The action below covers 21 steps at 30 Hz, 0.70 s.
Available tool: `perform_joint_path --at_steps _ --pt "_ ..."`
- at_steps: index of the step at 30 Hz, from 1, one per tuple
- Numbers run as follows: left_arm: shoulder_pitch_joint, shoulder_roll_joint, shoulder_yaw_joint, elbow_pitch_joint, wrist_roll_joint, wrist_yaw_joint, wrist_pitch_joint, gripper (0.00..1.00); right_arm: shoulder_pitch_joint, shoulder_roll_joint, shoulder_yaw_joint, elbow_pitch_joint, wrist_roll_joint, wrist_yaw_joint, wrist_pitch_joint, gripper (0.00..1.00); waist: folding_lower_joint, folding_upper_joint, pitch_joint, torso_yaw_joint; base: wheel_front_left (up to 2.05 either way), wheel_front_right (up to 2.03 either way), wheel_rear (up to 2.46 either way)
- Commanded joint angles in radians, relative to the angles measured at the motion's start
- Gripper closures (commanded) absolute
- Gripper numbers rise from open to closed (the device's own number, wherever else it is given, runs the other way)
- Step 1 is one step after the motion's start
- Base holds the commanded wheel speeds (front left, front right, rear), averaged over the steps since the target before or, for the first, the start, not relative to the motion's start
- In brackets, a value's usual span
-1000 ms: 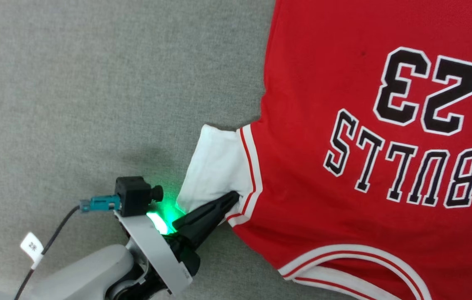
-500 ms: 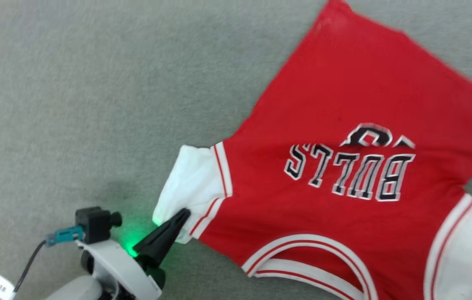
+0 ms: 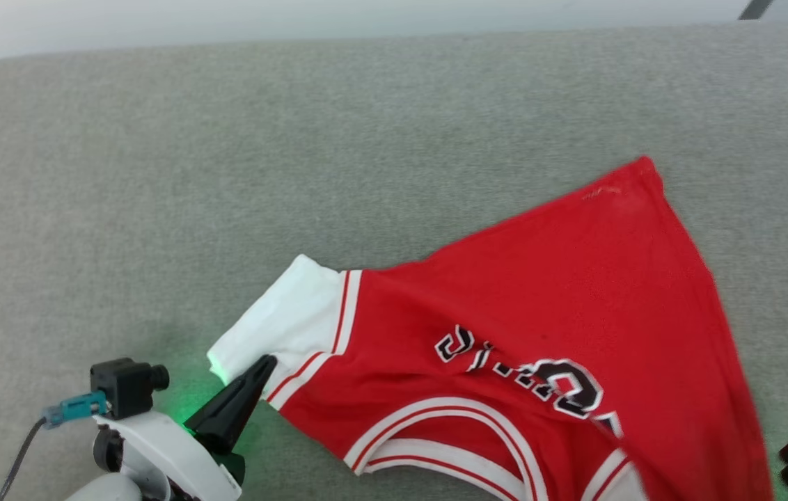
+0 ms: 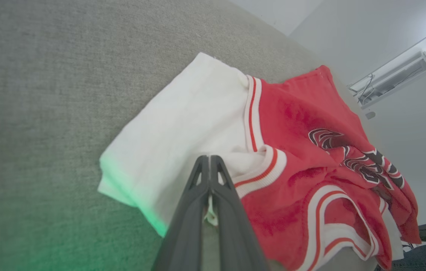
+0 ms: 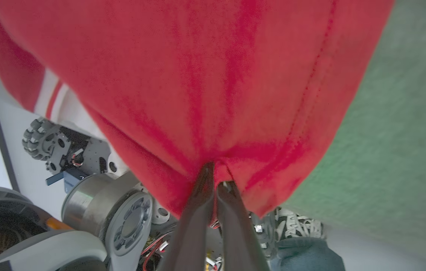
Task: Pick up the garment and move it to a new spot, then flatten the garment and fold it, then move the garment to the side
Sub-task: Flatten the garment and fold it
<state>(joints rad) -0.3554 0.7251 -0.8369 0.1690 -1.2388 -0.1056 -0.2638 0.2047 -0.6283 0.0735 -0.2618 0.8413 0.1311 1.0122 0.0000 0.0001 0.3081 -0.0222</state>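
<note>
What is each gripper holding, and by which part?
The left gripper pinches the garment at its white sleeve, beside the striped trim; the right gripper pinches bunched red fabric.

Red garment (image 3: 540, 292) w/ white sleeve, bunched on grey surface (image 3: 157, 174), prob. part-lifted.

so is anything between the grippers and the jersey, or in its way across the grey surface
Nothing visible. The left gripper is shut on the jersey at its white sleeve, the right gripper on a bunch of its red fabric. The grey fabric surface around it shows no other objects.
</note>
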Motion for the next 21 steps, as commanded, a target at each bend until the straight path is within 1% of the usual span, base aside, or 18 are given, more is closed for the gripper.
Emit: perform_joint_path --at_steps 1,4,6,7,9,10,13,17,21 --pt "0.006 0.002 0.002 -0.002 0.007 0.004 0.002 1.00 0.007 0.011 0.007 -0.003 -0.011 -0.001 -0.005 1.00 0.0000 -0.0001 -0.013 -0.021 0.00 0.00 0.00" --pt "0.000 0.003 0.002 -0.003 0.009 0.009 0.004 1.00 0.015 0.034 0.053 -0.006 -0.031 -0.001 -0.005 1.00 0.0000 -0.0001 -0.013 -0.033 0.00 0.00 0.00" --pt "0.003 0.005 0.003 -0.002 0.008 0.011 0.005 1.00 -0.016 0.046 0.065 -0.008 -0.049 -0.001 -0.027 1.00 0.0000 -0.0001 -0.015 -0.043 0.00 0.00 0.00" --pt "0.003 0.005 0.003 -0.002 0.009 0.013 0.004 1.00 -0.029 0.051 0.060 -0.006 -0.065 -0.001 -0.046 0.70 0.0000 -0.0001 -0.016 -0.046 0.00 0.00 0.00" --pt "0.005 0.003 0.004 -0.001 0.011 0.014 0.004 1.00 -0.036 0.053 0.058 -0.007 -0.087 -0.001 -0.069 0.00 0.0000 -0.0001 -0.018 -0.049 0.00 0.00 0.00" --pt "0.006 0.002 0.005 -0.001 0.011 0.014 0.004 1.00 -0.044 0.049 0.048 -0.016 -0.091 -0.001 -0.079 0.00 0.0000 -0.0001 -0.018 -0.050 0.00 0.00 0.00" --pt "0.002 -0.008 0.002 0.001 0.020 0.012 0.003 1.00 -0.049 0.042 -0.030 -0.054 -0.111 -0.001 -0.095 0.00 0.0000 -0.0001 -0.019 -0.042 0.00 0.00 0.00" --pt "-0.001 -0.028 -0.002 0.010 0.032 0.006 0.002 1.00 -0.032 0.039 -0.172 -0.147 -0.078 -0.001 -0.049 0.00 0.0000 -0.0001 -0.024 -0.019 0.00 0.00 0.00" --pt "-0.007 -0.050 -0.008 0.018 0.047 -0.001 0.001 1.00 -0.083 0.030 -0.307 -0.203 -0.066 -0.001 -0.009 0.00 0.0000 -0.0001 -0.024 0.014 0.00 0.00 0.00"
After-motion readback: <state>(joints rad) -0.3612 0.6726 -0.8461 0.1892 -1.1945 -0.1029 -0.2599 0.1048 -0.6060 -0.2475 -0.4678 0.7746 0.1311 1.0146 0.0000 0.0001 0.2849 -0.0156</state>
